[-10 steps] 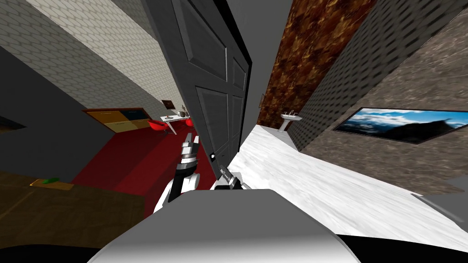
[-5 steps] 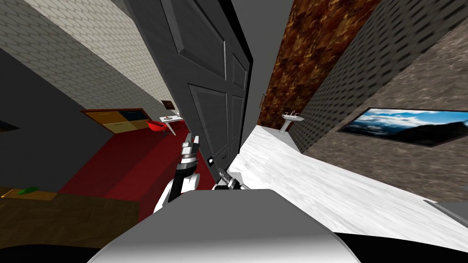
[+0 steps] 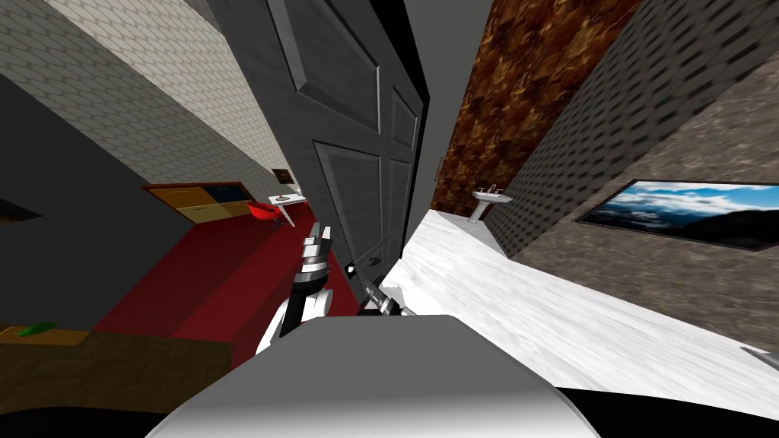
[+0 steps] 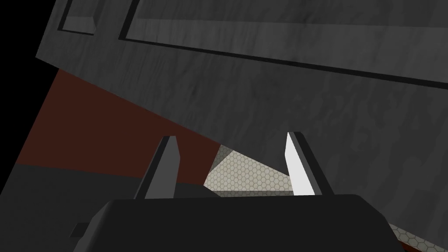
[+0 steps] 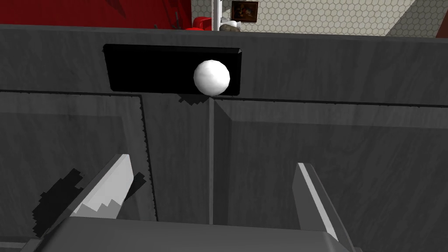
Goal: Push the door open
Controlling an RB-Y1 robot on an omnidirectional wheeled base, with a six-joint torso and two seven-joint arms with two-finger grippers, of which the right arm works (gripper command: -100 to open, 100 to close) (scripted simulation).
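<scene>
Red floor (image 3: 220, 266) on the left side, with a red chair (image 3: 262, 211) way at the back. The left gripper (image 4: 229, 140) has its fingers spread wide and holds nothing, pointing at the dark grey panelled door (image 3: 350, 152), which stands dead centre. The right gripper (image 5: 213, 161) is spread open too, empty, with its tips up against the door face just under the white knob (image 5: 211, 77). White floor (image 3: 532, 304) and a pedestal sink (image 3: 487, 199) are off to the right.

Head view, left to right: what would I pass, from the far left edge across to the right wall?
Green object → cabinet → red chair → door → sink → landscape picture.
</scene>
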